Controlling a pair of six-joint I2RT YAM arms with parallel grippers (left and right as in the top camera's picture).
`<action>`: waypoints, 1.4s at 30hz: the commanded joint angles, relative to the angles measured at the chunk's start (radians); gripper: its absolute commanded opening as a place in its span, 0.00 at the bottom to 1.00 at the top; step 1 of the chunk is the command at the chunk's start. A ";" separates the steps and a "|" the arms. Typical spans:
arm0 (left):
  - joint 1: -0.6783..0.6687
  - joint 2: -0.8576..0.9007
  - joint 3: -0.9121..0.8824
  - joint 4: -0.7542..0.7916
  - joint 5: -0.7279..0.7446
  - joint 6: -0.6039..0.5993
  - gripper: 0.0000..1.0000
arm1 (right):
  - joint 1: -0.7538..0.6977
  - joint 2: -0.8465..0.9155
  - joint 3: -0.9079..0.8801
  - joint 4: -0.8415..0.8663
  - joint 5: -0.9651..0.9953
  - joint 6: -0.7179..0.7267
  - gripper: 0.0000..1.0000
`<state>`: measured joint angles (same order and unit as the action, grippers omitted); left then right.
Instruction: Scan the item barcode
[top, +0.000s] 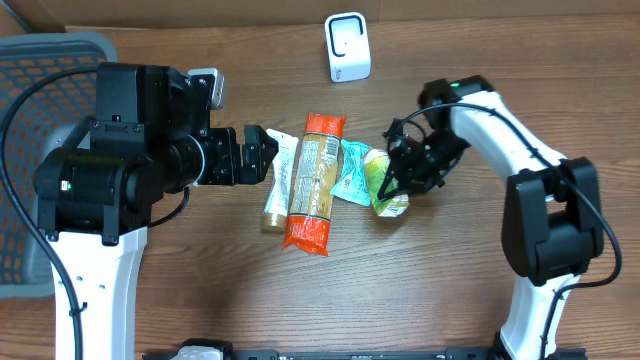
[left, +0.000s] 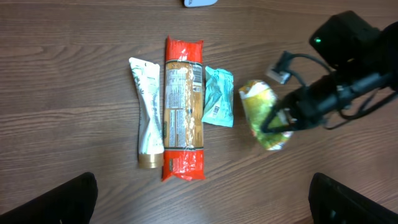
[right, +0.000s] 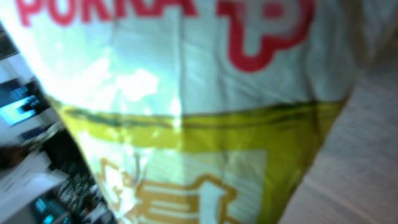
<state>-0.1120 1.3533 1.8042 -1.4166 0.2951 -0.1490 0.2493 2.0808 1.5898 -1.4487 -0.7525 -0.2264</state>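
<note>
The right gripper (top: 398, 183) is clenched on a green and yellow packet (top: 383, 190), which sits at the right end of a row of goods near the middle of the bench (top: 450, 300). To its left lie a teal packet (top: 352, 172), a long orange packet (top: 313, 180) and a white tube (top: 276, 180), with the left gripper (top: 258, 152), jaws spread wide, just beside the tube's far end. A white scanner (top: 347, 47) stands by the bench's far edge, and a grey basket (top: 30, 100) is at its left edge.
</note>
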 joint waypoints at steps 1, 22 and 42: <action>-0.008 0.006 0.003 0.003 0.008 0.022 0.99 | -0.043 -0.066 0.029 -0.074 -0.205 -0.286 0.08; -0.008 0.006 0.003 0.003 0.008 0.022 0.99 | 0.161 -0.064 0.024 0.127 1.203 0.828 0.04; -0.008 0.006 0.003 0.003 0.008 0.022 1.00 | 0.329 0.034 -0.006 0.087 1.049 0.789 0.44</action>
<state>-0.1120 1.3533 1.8042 -1.4147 0.2951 -0.1490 0.5766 2.1098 1.5875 -1.4055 0.4526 0.6468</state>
